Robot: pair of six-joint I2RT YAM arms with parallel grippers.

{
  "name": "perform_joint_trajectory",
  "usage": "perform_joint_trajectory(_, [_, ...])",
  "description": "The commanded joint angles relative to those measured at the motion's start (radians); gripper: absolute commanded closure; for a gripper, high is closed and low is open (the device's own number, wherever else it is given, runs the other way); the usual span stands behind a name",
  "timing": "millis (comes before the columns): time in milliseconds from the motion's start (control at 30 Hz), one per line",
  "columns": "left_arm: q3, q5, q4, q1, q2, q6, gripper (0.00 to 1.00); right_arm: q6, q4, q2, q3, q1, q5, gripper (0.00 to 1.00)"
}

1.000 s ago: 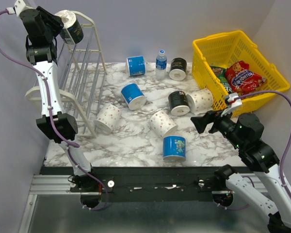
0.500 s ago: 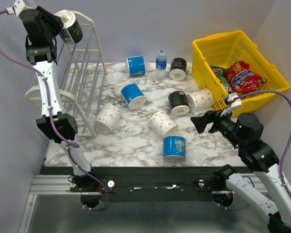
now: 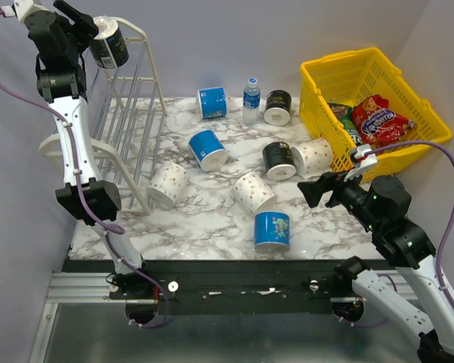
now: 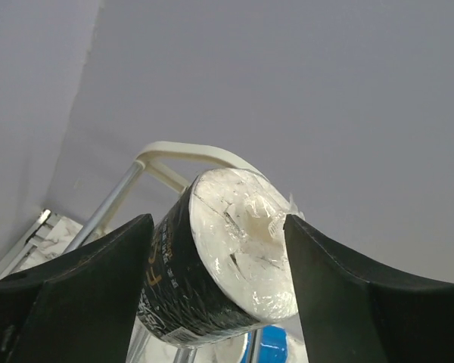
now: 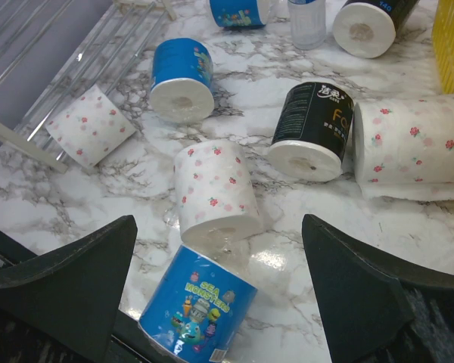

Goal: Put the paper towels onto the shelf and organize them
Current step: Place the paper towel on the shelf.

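Note:
A black paper towel roll (image 3: 110, 44) (image 4: 212, 265) lies on the top tier of the white shelf (image 3: 130, 113). My left gripper (image 3: 97, 34) (image 4: 219, 242) is open, its fingers straddling that roll. Several more paper towels lie loose on the marble table: blue ones (image 3: 212, 102) (image 3: 207, 149) (image 3: 272, 231), black ones (image 3: 278, 107) (image 3: 278, 159), and white dotted ones (image 3: 168, 184) (image 3: 253, 192) (image 3: 312, 155). My right gripper (image 3: 312, 191) (image 5: 219, 227) hovers open and holding nothing, above the near blue roll (image 5: 198, 308) and a dotted roll (image 5: 214, 193).
A small water bottle (image 3: 251, 100) stands at the back between a blue and a black roll. A yellow basket (image 3: 321, 106) with snack packets sits at the right. The shelf fills the left side of the table.
My left gripper has opened and drawn back up and to the left, leaving the black roll on the top tier. The right arm has not moved.

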Motion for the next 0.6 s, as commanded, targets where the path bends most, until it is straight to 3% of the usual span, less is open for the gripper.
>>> perform_joint_trajectory(0, [0.020, -0.034, -0.002, 0.005, -0.088, 0.042, 0.16, -0.003, -0.004, -0.009, 0.011, 0.001, 0.009, 0.01])
perform_joint_trajectory(200, [-0.033, -0.019, -0.123, -0.015, -0.197, 0.134, 0.01, 0.043, -0.027, -0.012, 0.036, 0.001, -0.008, 0.02])
perform_joint_trajectory(400, [-0.216, -0.091, -0.226, -0.147, -0.393, 0.367, 0.01, 0.128, -0.019, 0.054, 0.046, 0.001, 0.064, 0.04])
perform_joint_trajectory(567, [-0.442, -0.097, -0.249, -0.310, -0.581, 0.491, 0.01, 0.063, 0.086, 0.121, 0.003, 0.001, 0.200, 0.07])
